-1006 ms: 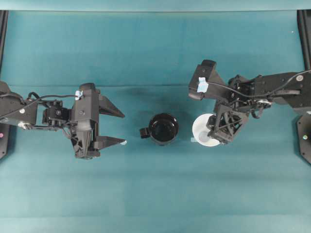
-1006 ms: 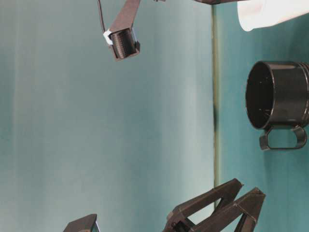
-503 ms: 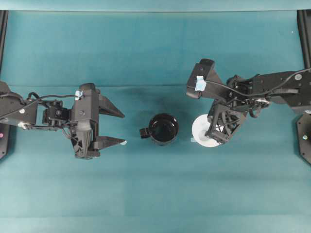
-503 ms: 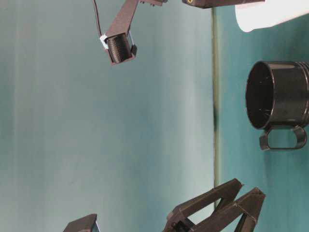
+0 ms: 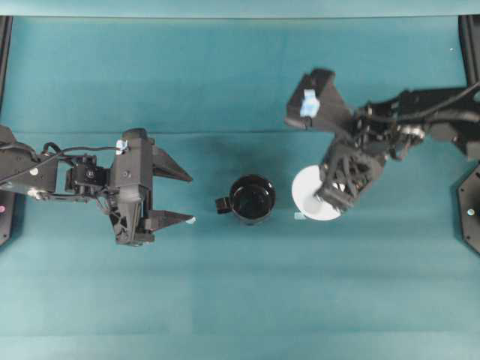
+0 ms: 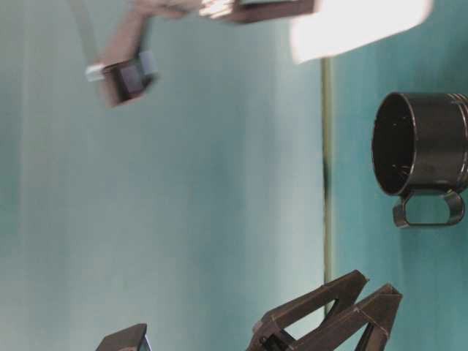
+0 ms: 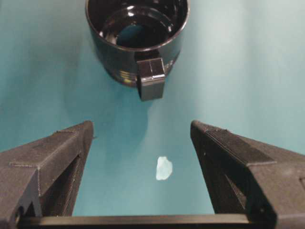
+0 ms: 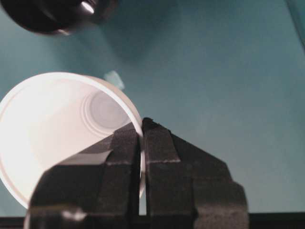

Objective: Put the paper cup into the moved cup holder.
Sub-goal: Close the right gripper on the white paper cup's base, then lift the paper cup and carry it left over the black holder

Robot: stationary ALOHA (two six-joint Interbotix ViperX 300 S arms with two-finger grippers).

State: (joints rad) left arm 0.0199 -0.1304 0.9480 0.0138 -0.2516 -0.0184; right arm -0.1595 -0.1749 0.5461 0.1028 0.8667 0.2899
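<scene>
The white paper cup [image 5: 309, 196] [image 8: 57, 129] hangs lifted off the cloth, to the right of the black cup holder [image 5: 253, 199]. My right gripper [image 5: 335, 196] [image 8: 142, 125] is shut on the cup's rim, one finger inside and one outside the wall. In the table-level view the cup [image 6: 358, 25] is blurred at the top edge, above the cup holder [image 6: 420, 146]. The cup holder [image 7: 138, 38] stands upright with its handle toward my left gripper [image 5: 187, 198] [image 7: 141, 131], which is open and holds nothing, a short way to the holder's left.
Teal cloth covers the table. A small pale scrap [image 7: 164, 168] lies on it between the left fingers, and another scrap [image 8: 113, 78] lies near the paper cup. Black frame posts [image 5: 471, 45] stand at the side edges.
The right gripper closed on the paper cup's rim and has raised it; the right wrist has swung upward and left. The left arm and the cup holder have not moved.
</scene>
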